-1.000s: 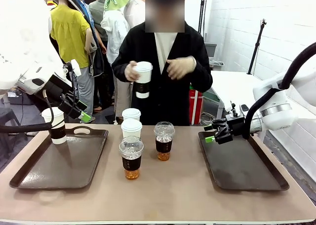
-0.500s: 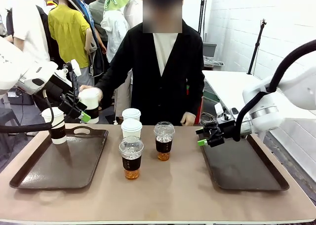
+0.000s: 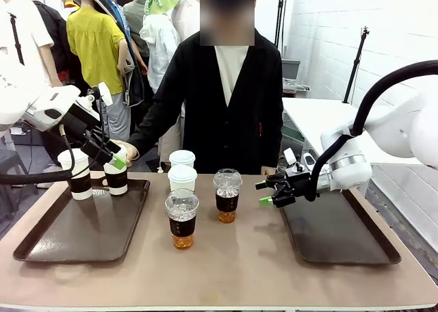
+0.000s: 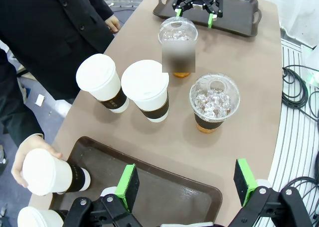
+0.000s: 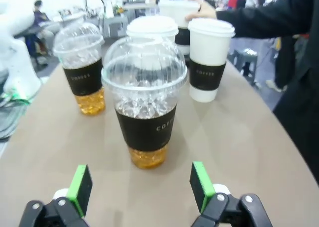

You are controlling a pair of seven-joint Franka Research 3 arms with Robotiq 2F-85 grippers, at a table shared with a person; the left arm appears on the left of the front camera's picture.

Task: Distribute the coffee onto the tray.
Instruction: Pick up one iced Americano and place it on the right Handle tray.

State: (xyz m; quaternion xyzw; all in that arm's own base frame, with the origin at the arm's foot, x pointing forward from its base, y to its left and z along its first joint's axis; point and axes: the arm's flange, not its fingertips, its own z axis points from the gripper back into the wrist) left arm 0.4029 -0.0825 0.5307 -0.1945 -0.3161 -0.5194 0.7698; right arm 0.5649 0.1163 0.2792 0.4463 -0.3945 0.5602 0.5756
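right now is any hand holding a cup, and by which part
Neither robot hand: the left hand and right hand are open. The person's hand grips a white cup near its lid.

White paper cups (image 3: 182, 177) and clear dome-lidded cups (image 3: 226, 184) of amber drink wear dark brown sleeves (image 3: 182, 226).

white paper cups (image 3: 182, 178): 4 | clear dome-lidded cups (image 3: 182, 219): 2 | brown trays (image 3: 82, 233): 2 | person at the table (image 3: 205, 107): 1
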